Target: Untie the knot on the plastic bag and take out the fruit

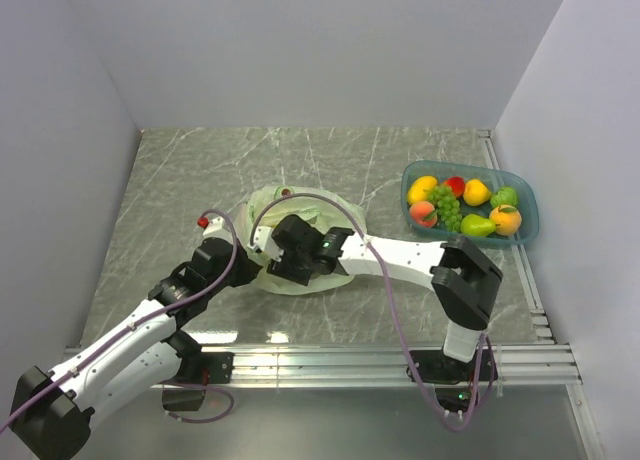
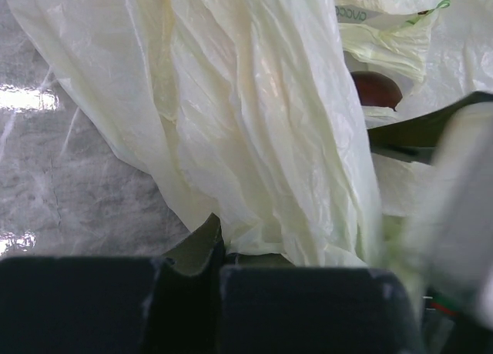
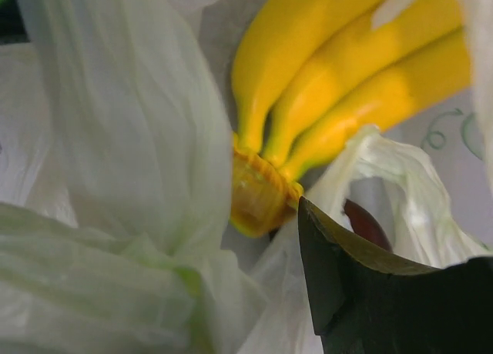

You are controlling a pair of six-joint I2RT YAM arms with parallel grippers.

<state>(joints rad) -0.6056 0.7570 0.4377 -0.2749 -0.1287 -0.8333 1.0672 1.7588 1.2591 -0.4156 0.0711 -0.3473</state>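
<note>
1. Right jaws are sitting nearest the lens. One dark finger (image 3: pixel 385 300) is showing at the lower right while the other is hiding behind the bag (image 3: pixel 115 138). They are standing partly apart and gripping nothing that I can make out.
2. Just past that finger, the bananas (image 3: pixel 339 85) are lying bare in the bag's mouth, stem end pointing toward the jaws. A dark red fruit (image 3: pixel 367 225) is peeping out beside the finger.
3. Left jaws are pressing fully closed on a fold of the bag, pinching the film at the bag's left side, well above the worktop (image 2: pixel 69 185).
4. The bag is lying mid-worktop with both arms reaching onto it.
5. The knot is not showing in any view. With the mouth gaping this wide, the untying is looking done.
6. Taking out the fruit is looking like the part left to do, since the bananas and the dark red fruit are lying inside the bag and neither is being held.
7. The tray (image 1: pixel 528 218) is sitting well apart at the right, already carrying mixed fruit. I cannot tell whether any of it is coming from the bag.
</note>
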